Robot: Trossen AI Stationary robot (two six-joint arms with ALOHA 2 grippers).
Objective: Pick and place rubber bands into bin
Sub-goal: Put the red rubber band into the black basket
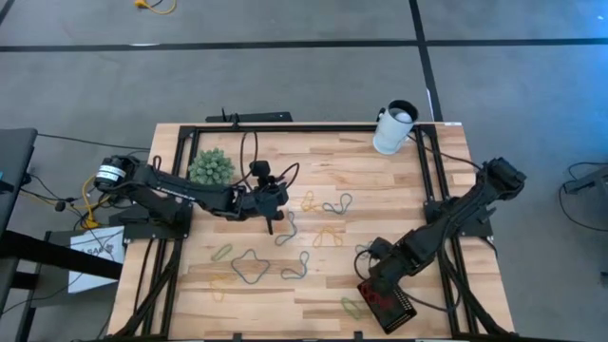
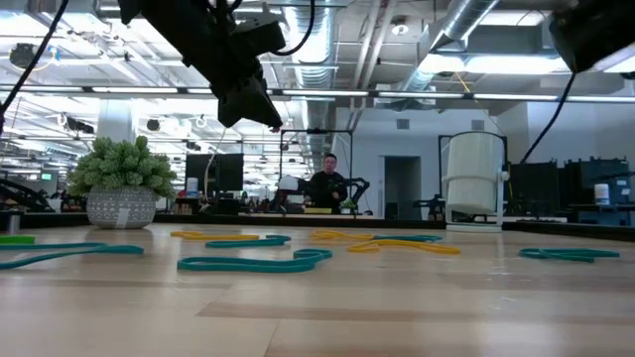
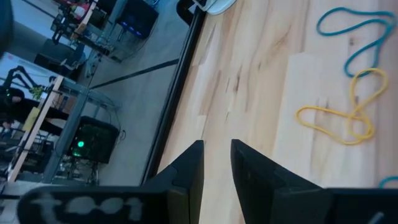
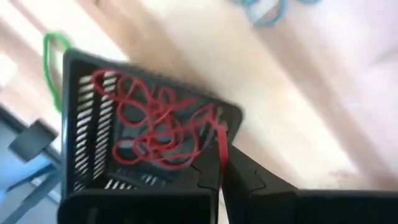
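Note:
Many rubber bands lie loose on the wooden table: a blue one, yellow ones, green ones and grey ones. The black ribbed bin stands near the table's near right corner and holds a tangle of red bands. My right gripper hangs just above the bin's edge, shut on a red strand. My left gripper hovers over the table's middle with its fingers a narrow gap apart and nothing between them. A yellow band and a blue band lie ahead of it. My right gripper pinches a single red rubber band strand between its two fingers, coming from above at the bin's edge. The strand runs straight from the fingers down into the red tangle lying in the bin.
A white cylindrical cup stands at the far right corner, and a small potted plant at the far left. Black frame rails run along the table's sides. A person sits in the room beyond the table.

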